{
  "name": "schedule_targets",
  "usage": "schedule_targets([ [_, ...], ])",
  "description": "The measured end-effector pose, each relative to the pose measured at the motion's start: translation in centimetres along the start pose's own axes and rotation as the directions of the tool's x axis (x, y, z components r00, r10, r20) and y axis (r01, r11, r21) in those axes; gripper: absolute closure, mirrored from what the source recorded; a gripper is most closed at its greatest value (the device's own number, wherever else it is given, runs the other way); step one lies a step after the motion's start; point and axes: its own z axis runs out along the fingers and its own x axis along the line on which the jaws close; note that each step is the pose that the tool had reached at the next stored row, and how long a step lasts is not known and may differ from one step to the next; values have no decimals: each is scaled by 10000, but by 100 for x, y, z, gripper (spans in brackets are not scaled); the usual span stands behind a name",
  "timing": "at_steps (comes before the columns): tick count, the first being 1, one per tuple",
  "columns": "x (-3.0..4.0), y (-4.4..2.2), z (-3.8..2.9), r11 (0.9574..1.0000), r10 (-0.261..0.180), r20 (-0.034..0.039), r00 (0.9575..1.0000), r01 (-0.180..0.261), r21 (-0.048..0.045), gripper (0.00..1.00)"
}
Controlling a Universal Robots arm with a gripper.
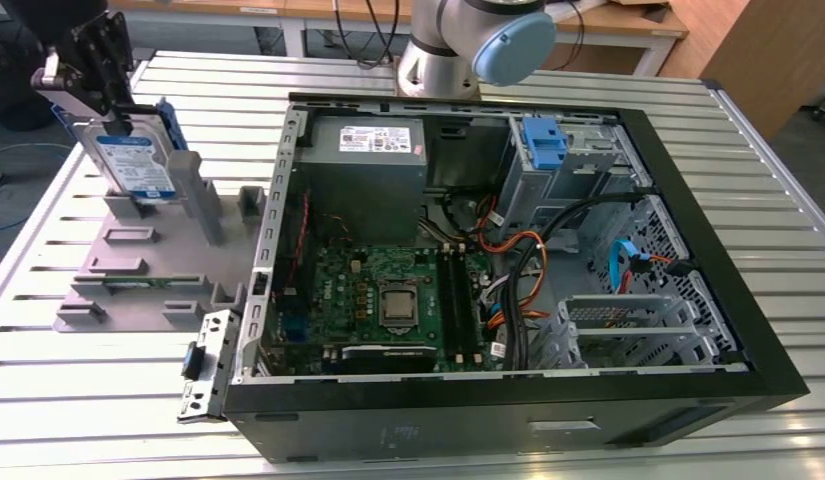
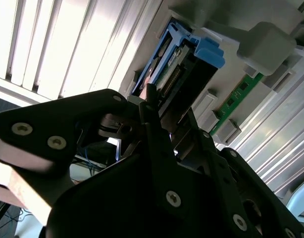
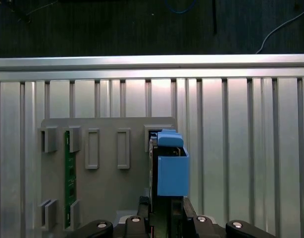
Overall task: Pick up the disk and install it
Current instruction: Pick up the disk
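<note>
You'll find the disk (image 1: pixel 129 160) standing upright on its edge at the exterior view's left, at the far end of the grey rack (image 1: pixel 119 270) on the slatted table (image 1: pixel 39 420). It is well apart from the open computer case (image 1: pixel 732 300). Its labelled face is turned towards you in that view, with the blue bracket (image 1: pixel 172 125) showing along its far side. Whether its lower edge sits in the rack slot or hangs just clear of it, you cannot tell.

The claw (image 1: pixel 112 118) is directly above the disk and meets its upper edge. In the second wrist view the black fingers (image 2: pixel 151 106) narrow onto the end of the disk (image 2: pixel 179 74), one on each face. In the first wrist view they (image 3: pixel 143 204) flank the disk (image 3: pixel 172 173) closely, with no gap to see. So read the claw as clamped on the disk, opened no wider than the drive is thick.

A green board (image 3: pixel 69 183) stands in another slot of the rack (image 3: pixel 107 188), apart from the disk
</note>
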Motion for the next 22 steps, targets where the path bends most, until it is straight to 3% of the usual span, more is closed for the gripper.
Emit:
schedule_targets([
  [22,0,0,-57,10000,0,-1,10000,0,-1,65],
])
